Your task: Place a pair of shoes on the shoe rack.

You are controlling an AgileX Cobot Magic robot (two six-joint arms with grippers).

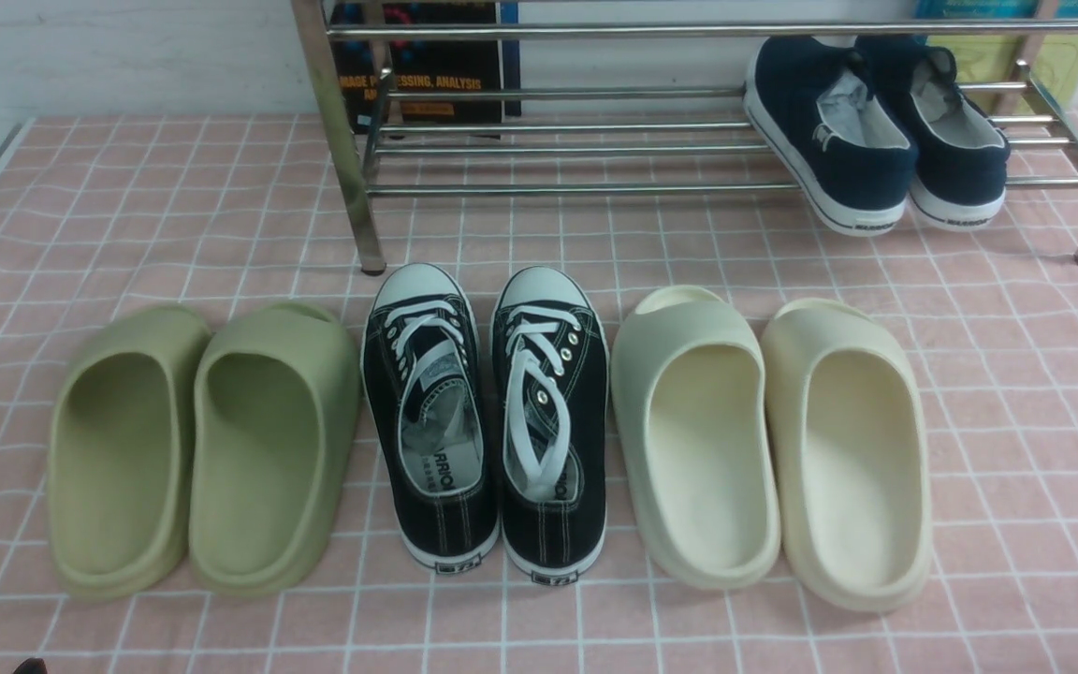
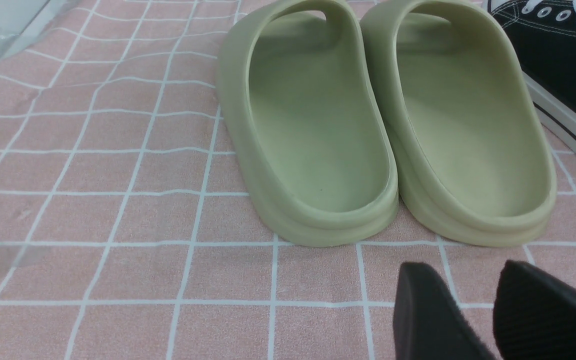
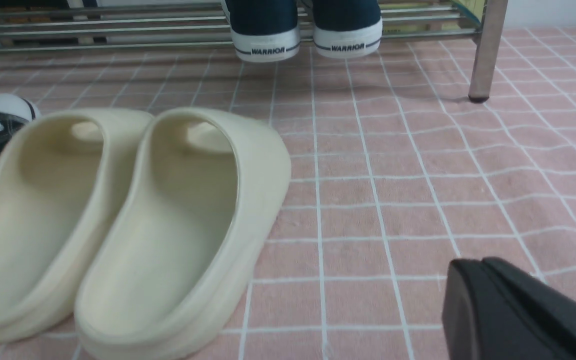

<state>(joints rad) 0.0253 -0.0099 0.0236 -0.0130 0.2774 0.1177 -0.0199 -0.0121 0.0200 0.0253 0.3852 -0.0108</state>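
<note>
The two navy-blue slip-on shoes (image 1: 876, 131) sit side by side on the lower bars of the chrome shoe rack (image 1: 558, 187), at its right end, heels toward me. Their white heels (image 3: 308, 40) also show in the right wrist view, on the rack (image 3: 118, 45). My left gripper (image 2: 463, 272) is open and empty, low over the cloth just this side of the green slides; its tips show at the bottom left of the front view (image 1: 4, 666). My right gripper (image 3: 483, 267) is shut and empty, over the cloth to the right of the cream slides, and is out of the front view.
On the pink checked cloth (image 1: 1016, 374) in front of the rack stand green foam slides (image 1: 202, 440), black lace-up sneakers (image 1: 488, 421) and cream foam slides (image 1: 773, 440). A rack post (image 3: 485, 55) stands at the far right. A dark book (image 1: 427, 65) leans behind the rack.
</note>
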